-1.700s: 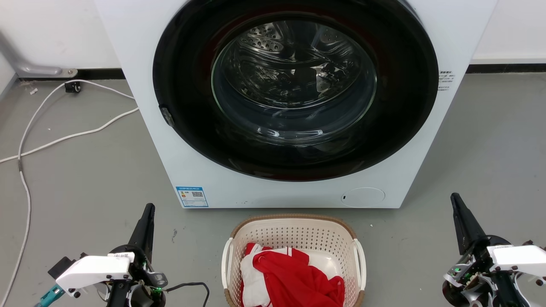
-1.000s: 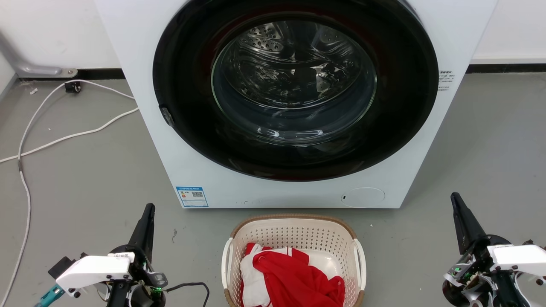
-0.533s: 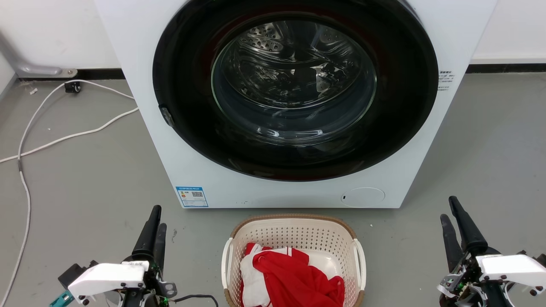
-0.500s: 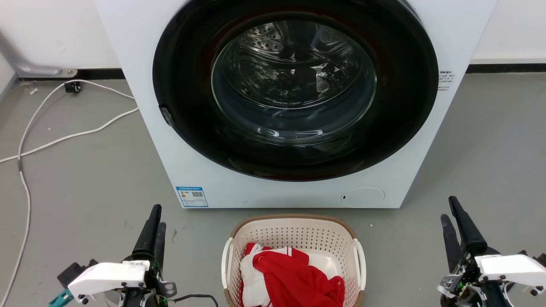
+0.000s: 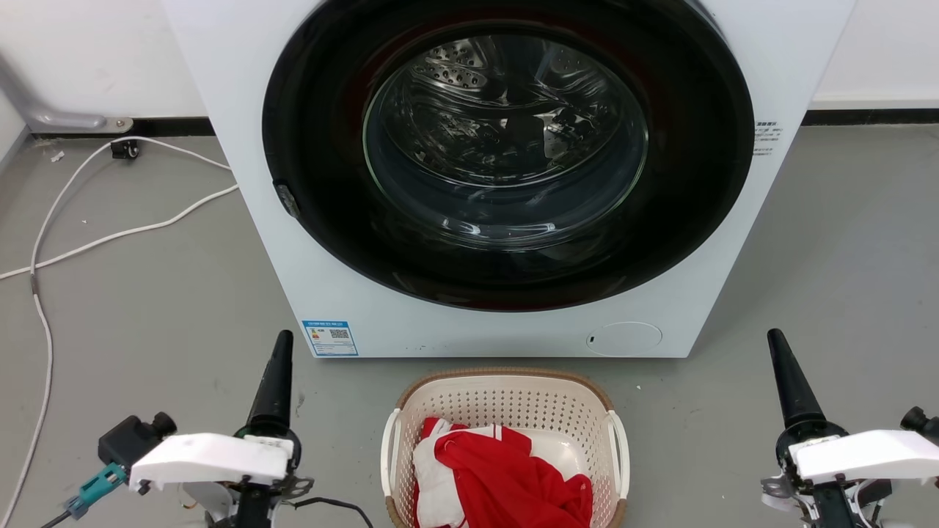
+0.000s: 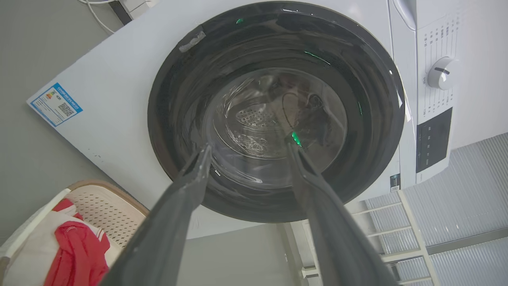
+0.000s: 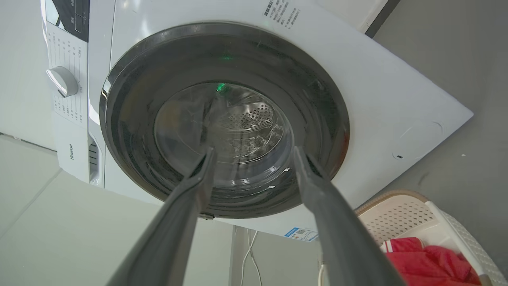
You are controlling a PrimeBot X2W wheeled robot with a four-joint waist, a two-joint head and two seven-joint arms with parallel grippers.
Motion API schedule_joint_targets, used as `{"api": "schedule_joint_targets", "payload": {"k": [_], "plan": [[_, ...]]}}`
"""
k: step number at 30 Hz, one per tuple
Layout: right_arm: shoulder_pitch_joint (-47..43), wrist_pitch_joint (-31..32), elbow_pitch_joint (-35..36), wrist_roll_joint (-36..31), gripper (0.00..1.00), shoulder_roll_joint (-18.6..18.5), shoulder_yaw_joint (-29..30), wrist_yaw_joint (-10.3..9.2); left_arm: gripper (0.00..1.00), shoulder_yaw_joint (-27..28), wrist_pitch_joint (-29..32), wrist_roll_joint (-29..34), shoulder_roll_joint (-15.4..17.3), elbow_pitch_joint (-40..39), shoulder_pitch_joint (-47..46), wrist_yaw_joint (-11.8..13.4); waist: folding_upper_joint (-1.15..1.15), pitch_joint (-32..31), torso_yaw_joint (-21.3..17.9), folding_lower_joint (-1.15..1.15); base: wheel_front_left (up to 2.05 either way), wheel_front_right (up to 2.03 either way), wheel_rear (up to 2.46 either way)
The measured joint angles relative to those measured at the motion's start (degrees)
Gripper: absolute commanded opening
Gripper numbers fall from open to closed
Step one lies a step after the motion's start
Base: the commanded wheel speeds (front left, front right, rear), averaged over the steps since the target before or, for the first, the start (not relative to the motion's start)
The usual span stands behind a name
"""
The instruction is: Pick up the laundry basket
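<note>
Compared with half a second ago, both wrists have rolled. In the head view each pincer showed 2 dark fingers side by side then and now shows as 1 dark spike. The left pincer [image 5: 282, 348] has risen a little towards 12 o'clock, and its white wrist housing has shifted with it. The right pincer [image 5: 776, 346] also points slightly higher. The laundry basket [image 5: 506, 375] and the washing machine [image 5: 242, 110] lie where they did. The left pincer [image 6: 248, 145] stands apart in the left wrist view, with its fingers [image 6: 178, 206] spread in front of the washer's round glass door and gripping nothing. The right pincer [image 7: 254, 151] is likewise apart and empty in the right wrist view. The cream basket sits on the grey floor [image 5: 147, 315] at 6 o'clock in the head view, just in front of the machine, and holds red and white clothing [image 5: 506, 477]. It lies between the 2 pincers, at 4 o'clock from the left one and 8 o'clock from the right one, and touches neither. The basket [image 6: 103, 202] appears at 8 o'clock in the left wrist view. In the right wrist view the basket [image 7: 397, 214] appears at 4 o'clock. A white cable [image 5: 110, 236] trails across the floor at 9 o'clock.
</note>
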State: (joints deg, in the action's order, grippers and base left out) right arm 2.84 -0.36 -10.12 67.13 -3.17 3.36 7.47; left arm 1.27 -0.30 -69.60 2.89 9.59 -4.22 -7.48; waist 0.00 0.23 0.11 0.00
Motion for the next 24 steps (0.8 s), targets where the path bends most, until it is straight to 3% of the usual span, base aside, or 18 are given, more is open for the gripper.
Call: {"api": "schedule_joint_targets", "payload": {"k": [9,24], "plan": [[-0.8,-2.2,0.8,-13.1,1.00,0.0,0.0,0.00,1.00,-2.6,-2.4,14.1,0.0,-0.8,-0.2,1.2,0.00,0.0,0.0,0.00,0.00,0.00,0.00],[-1.7,-3.2,2.3,-27.8,1.00,0.1,-0.1,0.01,1.00,-4.5,-5.1,27.4,0.1,-0.8,-0.3,2.1,0.00,0.1,0.0,0.00,0.00,0.00,0.00]]}}
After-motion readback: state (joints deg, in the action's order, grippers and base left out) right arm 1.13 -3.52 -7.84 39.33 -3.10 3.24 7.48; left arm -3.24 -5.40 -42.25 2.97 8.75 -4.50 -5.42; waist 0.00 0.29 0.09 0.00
